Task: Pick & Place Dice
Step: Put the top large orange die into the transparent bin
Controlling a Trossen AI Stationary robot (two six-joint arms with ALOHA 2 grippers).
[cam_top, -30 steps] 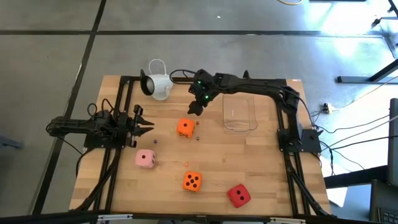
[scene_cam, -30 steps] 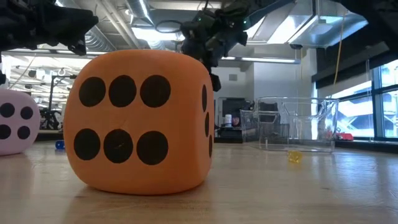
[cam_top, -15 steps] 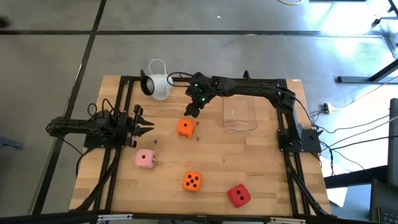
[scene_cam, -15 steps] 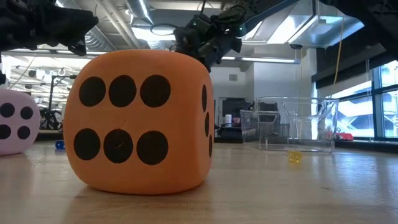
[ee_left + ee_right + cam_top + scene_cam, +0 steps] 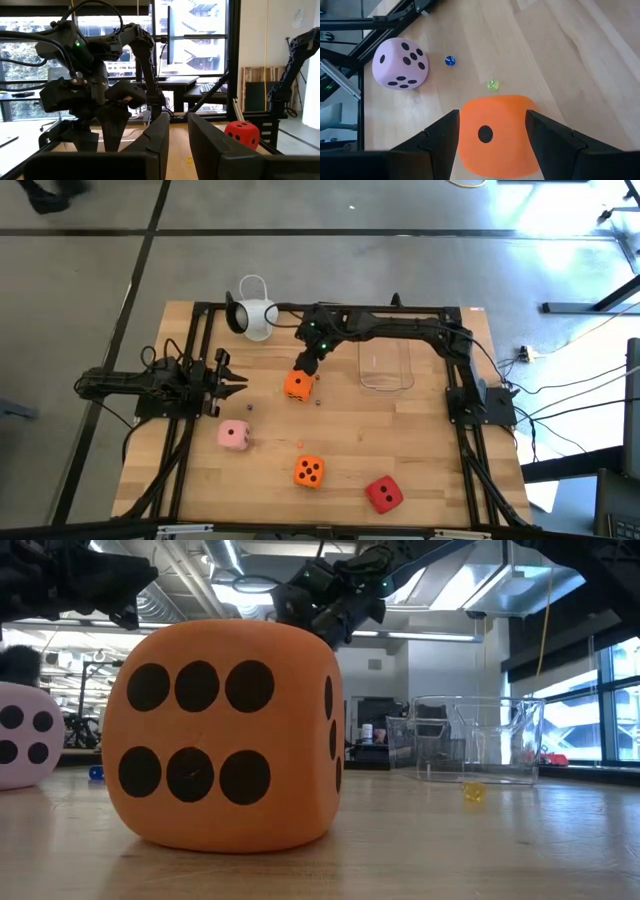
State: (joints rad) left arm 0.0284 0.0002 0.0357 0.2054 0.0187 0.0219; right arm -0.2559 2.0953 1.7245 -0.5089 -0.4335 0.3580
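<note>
Four dice lie on the wooden table: an orange die in the middle, a pale pink die, a second orange die and a red die near the front edge. My right gripper hangs open just over the middle orange die, its fingers standing on either side of it, top face showing one pip. I cannot see any touch. My left gripper waits open at the table's left. In the low view the near orange die hides the middle one.
A clear plastic container stands right of the middle orange die. A white mug lies by the far edge. Tiny yellow and blue dice lie near the orange and pink dice. Black frame rails run along both sides.
My right gripper has moved toward the table's near edge and a little left, coming down from beside the container's far-left corner toward the middle orange die. The dice and my left arm have kept still.
</note>
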